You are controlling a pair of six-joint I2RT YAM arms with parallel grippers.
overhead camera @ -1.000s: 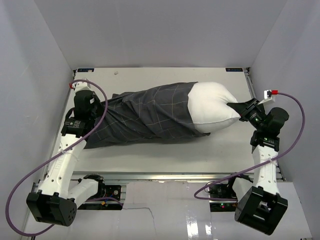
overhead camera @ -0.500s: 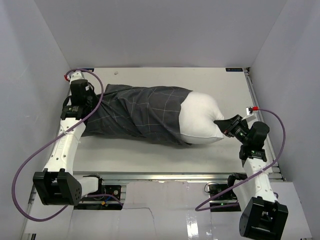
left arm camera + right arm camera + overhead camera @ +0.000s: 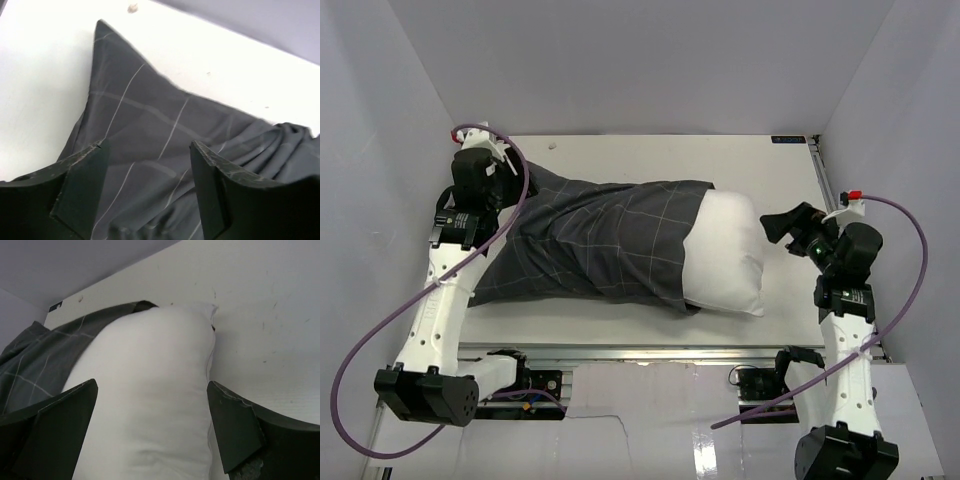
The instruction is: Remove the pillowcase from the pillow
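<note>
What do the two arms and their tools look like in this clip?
The left arm and right arm have white link shells with black joints and black bases. A purple cable loops along each to a small red-tipped connector near the wrist. The left tool and right tool are black, with flat wedge-shaped fingers scuffed pale along the edges.

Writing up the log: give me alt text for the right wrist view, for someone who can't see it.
A plump white pillow fills the view, framed by the open right tool. A dark grey checked pillowcase covers its far end at the left; bare white table lies to the right.
</note>
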